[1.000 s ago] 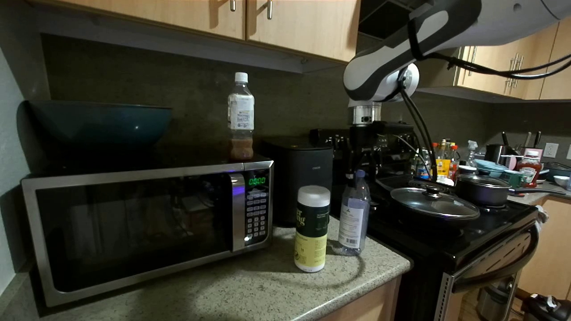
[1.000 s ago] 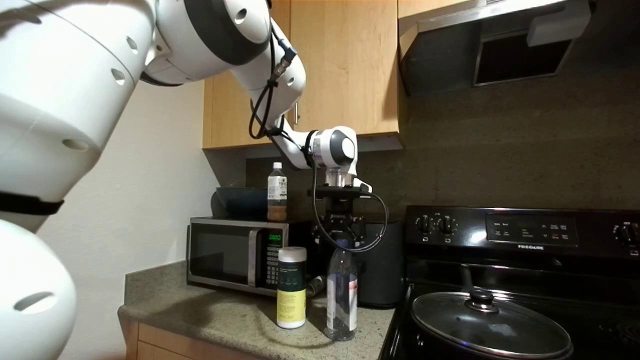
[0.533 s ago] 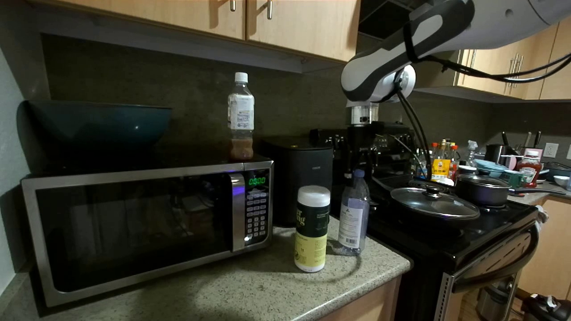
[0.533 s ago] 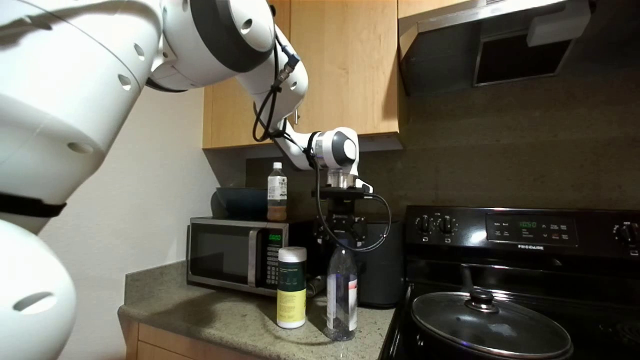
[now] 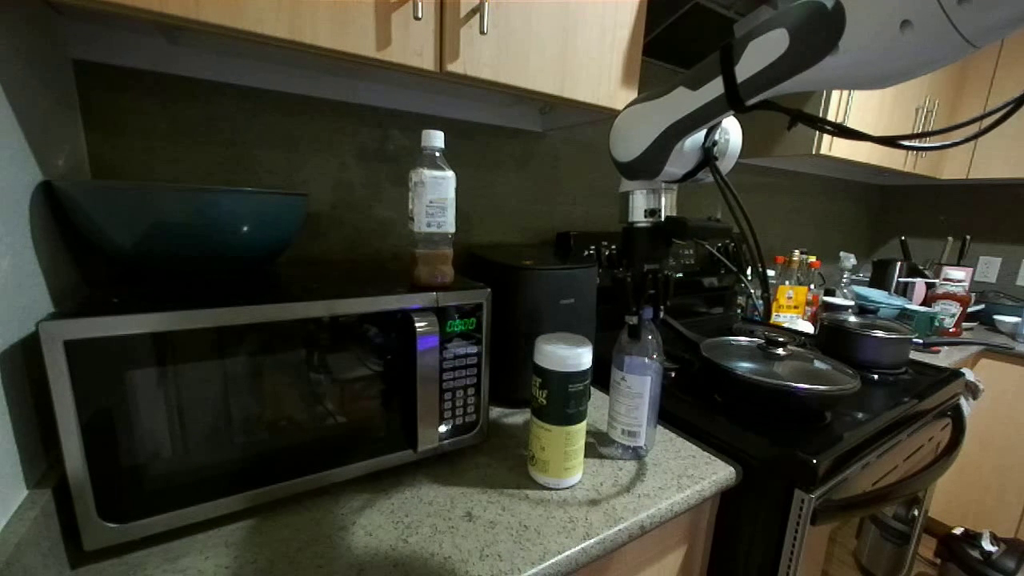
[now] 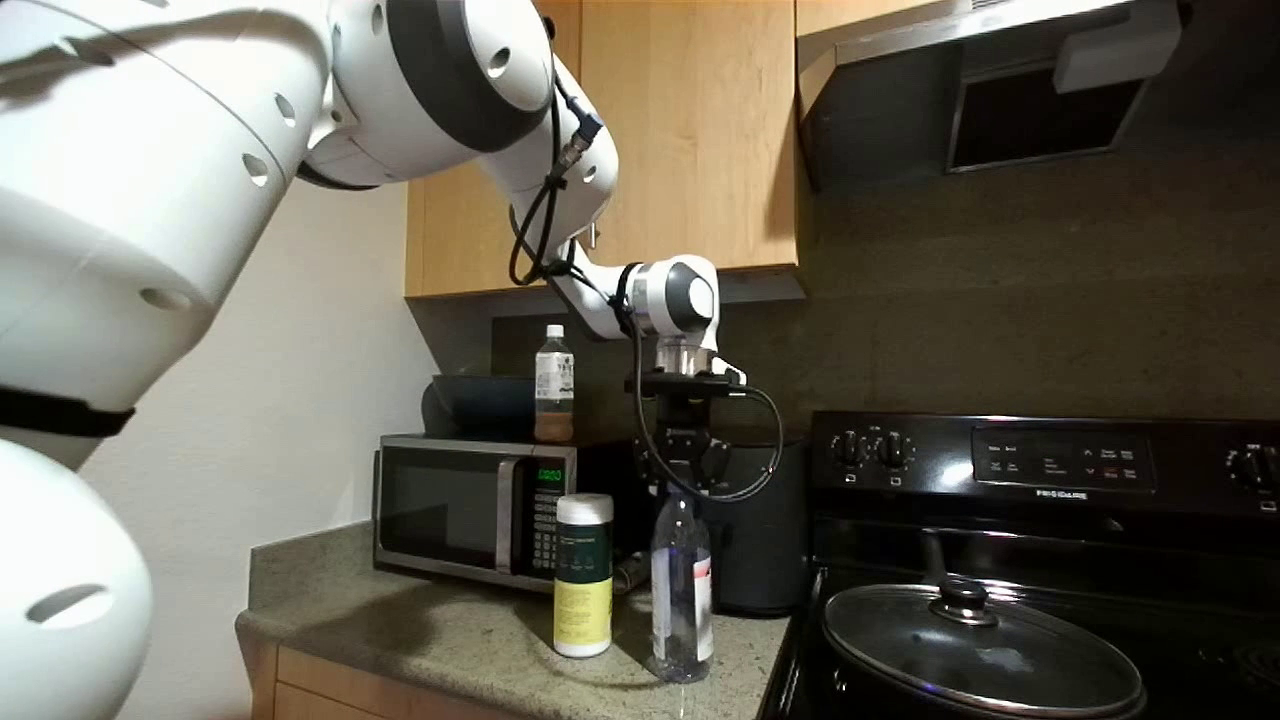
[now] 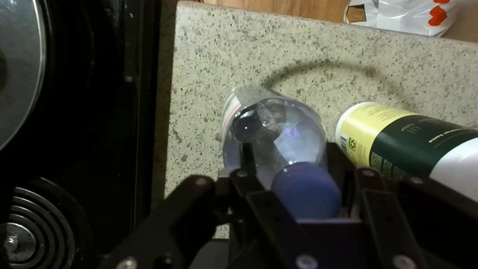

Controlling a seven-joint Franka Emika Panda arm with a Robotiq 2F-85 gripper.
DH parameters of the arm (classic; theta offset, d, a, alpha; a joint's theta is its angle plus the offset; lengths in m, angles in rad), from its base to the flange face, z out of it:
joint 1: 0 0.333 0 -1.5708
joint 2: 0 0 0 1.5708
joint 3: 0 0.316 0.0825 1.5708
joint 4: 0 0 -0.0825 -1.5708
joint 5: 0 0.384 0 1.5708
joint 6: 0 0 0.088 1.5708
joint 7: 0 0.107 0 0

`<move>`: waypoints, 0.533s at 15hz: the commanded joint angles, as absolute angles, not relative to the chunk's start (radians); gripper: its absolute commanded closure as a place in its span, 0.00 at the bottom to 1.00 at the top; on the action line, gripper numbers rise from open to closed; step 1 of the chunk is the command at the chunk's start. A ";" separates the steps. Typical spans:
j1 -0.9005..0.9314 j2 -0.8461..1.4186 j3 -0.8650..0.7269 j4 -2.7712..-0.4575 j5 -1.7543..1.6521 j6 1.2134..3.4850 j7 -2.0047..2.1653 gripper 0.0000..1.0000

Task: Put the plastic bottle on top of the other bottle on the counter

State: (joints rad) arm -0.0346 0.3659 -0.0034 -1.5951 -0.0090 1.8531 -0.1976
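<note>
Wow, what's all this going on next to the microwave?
A robot arm is working on a blue-capped plastic bottle. Its black jaws stand on either side of the bottle near the top; whether they have closed tight, I can't tell. The bottle is standing on the counter, beside a yellow-and-green container. The aim seems to be stacking the bottle on that container, which hasn't happened yet.

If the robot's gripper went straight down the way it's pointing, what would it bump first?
Probably the clear plastic bottle: the gripper straddles its blue cap, with the wider shoulder below. Whether they touch there is hard to tell.
</note>
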 commanded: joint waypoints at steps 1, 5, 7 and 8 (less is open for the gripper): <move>-0.042 0.374 0.000 -1.572 -0.007 1.814 -0.205 0.80; -0.030 0.348 -0.006 -1.561 -0.022 1.765 -0.158 0.86; -0.024 0.313 -0.004 -1.552 -0.024 1.752 -0.144 0.86; -0.021 0.295 -0.002 -1.544 -0.022 1.746 -0.137 0.86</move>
State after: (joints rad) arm -0.0324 0.3576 -0.0041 -1.5520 -0.0090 1.7853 -0.1758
